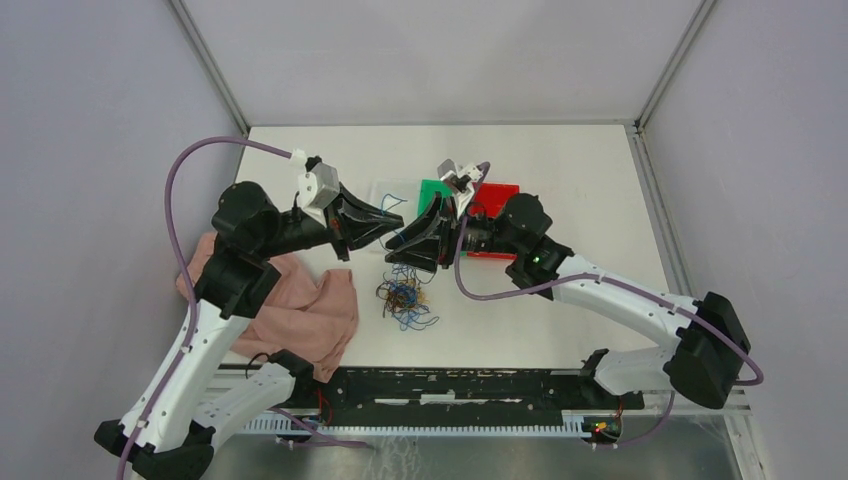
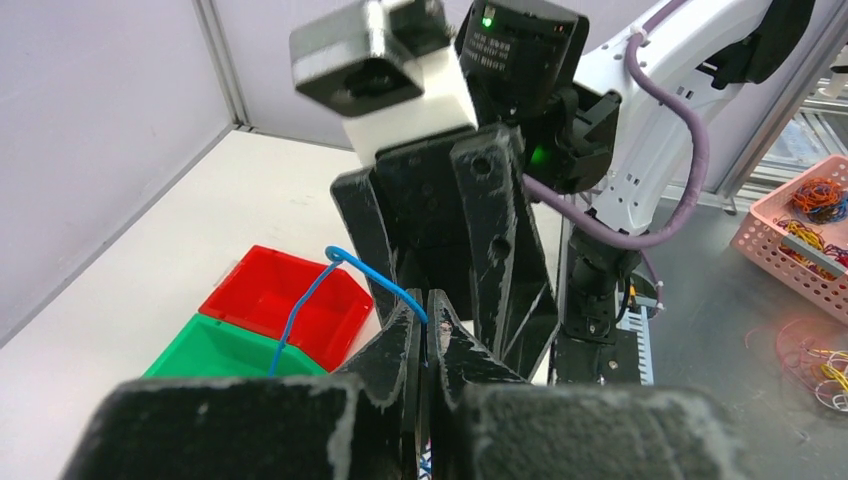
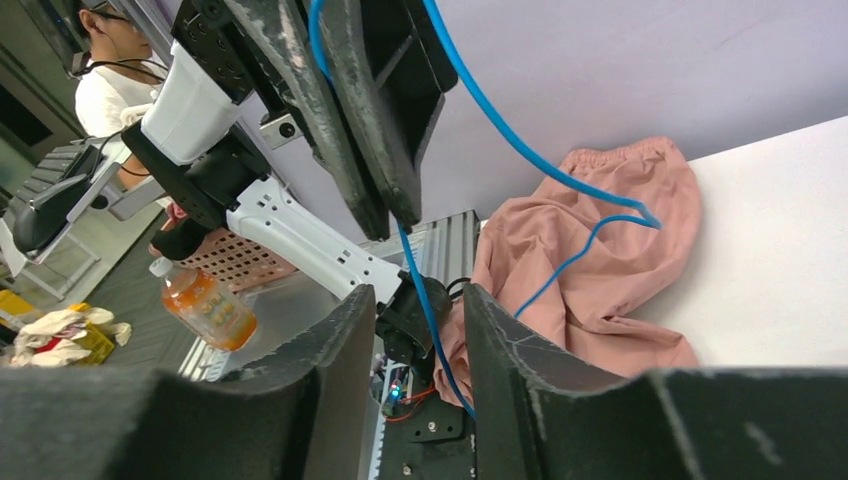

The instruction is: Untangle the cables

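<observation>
Left fingers (image 2: 400, 345) pinch one blue cable (image 2: 385, 288); right fingers (image 3: 325, 345) gape loosely around it.

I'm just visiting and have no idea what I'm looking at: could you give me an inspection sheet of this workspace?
Surface: white table, no spills seen.
Job's things: tangle of cables mid-table; one blue cable raised between the arms.
Clutter: pink cloth at left; green bin and red bin at the back.
Grippers: left pincer shut on the blue cable; right pincer open, that cable passing between its jaws.
Cables: a purple lead loops from each arm.
Surroundings: grey walls; a person and a bottle off-table.
</observation>
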Controlling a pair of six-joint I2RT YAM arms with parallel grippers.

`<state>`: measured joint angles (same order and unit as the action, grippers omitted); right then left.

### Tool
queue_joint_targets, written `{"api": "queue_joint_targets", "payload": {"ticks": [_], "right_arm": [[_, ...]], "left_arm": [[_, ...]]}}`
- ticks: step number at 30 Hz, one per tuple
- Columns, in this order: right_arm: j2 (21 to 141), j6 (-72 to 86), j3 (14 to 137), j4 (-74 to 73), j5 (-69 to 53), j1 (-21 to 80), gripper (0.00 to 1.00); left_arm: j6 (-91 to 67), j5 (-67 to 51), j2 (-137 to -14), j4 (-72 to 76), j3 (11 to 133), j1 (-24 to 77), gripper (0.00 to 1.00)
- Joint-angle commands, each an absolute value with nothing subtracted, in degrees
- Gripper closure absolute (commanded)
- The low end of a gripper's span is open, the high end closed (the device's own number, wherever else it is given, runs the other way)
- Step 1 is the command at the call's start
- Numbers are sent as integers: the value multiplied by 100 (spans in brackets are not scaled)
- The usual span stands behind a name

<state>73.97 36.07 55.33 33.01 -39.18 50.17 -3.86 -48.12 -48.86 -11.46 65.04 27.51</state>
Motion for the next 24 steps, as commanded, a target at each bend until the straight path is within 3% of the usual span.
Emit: {"api": "queue_joint_targets", "payload": {"ticks": [1,18,24], "right_arm": [[7598,3975,5566,3925,-4157,5153,60],[8711,5192,4554,5404,-3932,5164,76],[8452,5304,3982,5532,-3941,5168,79]], "left_arm": [[-525,-4806,-4910,-896,6925,2769,97],[-335,-4597,-5377,-843,8186,2770,97],[-193,-4501,-5589,-837,8670,2769,97]]}}
